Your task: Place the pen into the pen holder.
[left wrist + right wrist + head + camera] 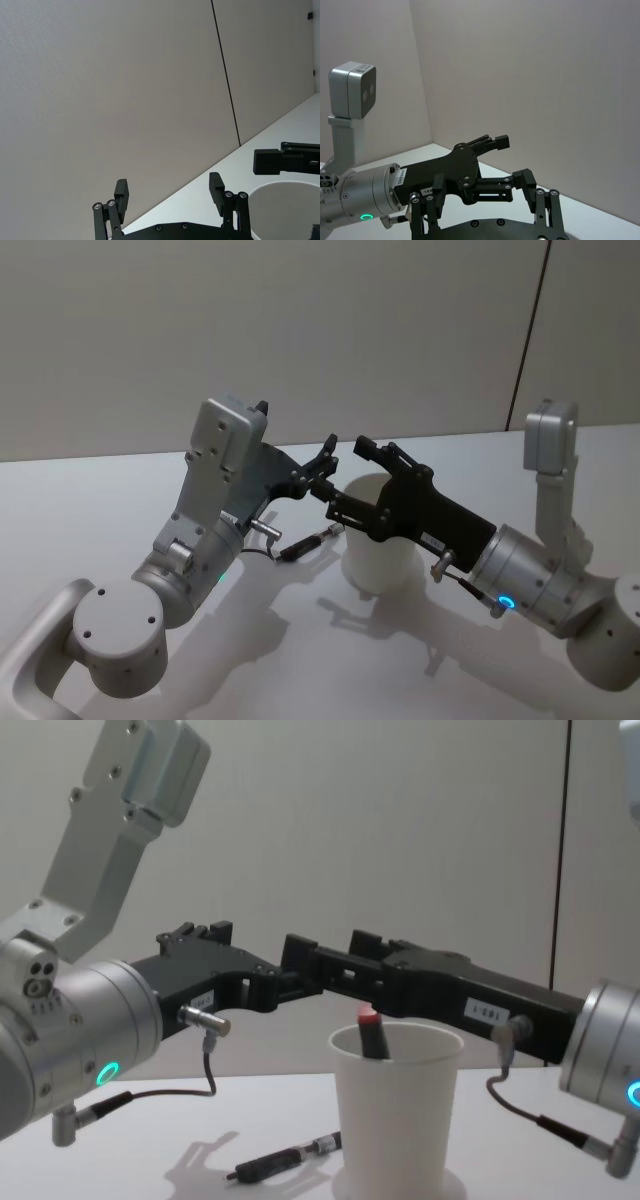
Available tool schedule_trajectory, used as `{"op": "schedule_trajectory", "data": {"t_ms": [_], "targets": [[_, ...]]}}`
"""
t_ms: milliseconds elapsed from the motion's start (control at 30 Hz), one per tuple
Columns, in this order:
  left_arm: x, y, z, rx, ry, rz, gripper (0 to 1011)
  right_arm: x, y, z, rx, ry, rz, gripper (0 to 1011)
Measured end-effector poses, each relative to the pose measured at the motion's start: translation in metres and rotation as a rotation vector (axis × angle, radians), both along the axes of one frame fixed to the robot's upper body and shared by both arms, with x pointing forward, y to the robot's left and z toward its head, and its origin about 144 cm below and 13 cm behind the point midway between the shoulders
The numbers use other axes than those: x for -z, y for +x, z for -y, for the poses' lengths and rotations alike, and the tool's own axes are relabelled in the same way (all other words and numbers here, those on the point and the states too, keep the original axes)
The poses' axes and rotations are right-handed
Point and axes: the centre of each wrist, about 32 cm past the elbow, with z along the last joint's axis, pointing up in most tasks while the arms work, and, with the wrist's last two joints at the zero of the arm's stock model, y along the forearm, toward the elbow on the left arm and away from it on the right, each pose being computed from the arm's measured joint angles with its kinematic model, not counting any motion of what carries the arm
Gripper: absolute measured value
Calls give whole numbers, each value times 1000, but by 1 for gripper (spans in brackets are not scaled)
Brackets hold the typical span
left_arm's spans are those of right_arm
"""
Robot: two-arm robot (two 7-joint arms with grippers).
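Note:
The pen holder [395,1115] is a plain white paper cup standing on the table, also in the head view [383,562]; part of its rim [280,187] is in the left wrist view. A dark pen [373,1032] with a red top stands inside it, poking just above the rim. My left gripper [325,468] [265,985] and right gripper [345,480] [310,960] hover above the cup's left side, facing each other tip to tip. Both are open and hold nothing. The left gripper's fingers [216,189] stand wide apart.
A dark pen-shaped object [290,1157] with a silver end lies on the white table [120,500] left of the cup, also in the head view [305,543]. A plain wall stands behind. Thin cables hang from both wrists.

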Motion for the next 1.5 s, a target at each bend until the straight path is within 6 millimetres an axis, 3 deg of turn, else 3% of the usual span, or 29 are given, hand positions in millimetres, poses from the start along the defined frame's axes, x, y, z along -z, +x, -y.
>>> {"op": "schedule_trajectory", "data": {"t_ms": [167,533,1167,1500], "targets": [[0,0,0,0,0,0,1001,-4,0,1,1,2,12,1001],[0,0,0,0,0,0,1001,-34,-1,15,48,0,105,1001],[0,0,0,0,0,0,1001,-111,-19,80,294,-50,327,1001],[0,0,0,0,0,0,1001,-134,-26,97,359,-65,391,1001]]}}
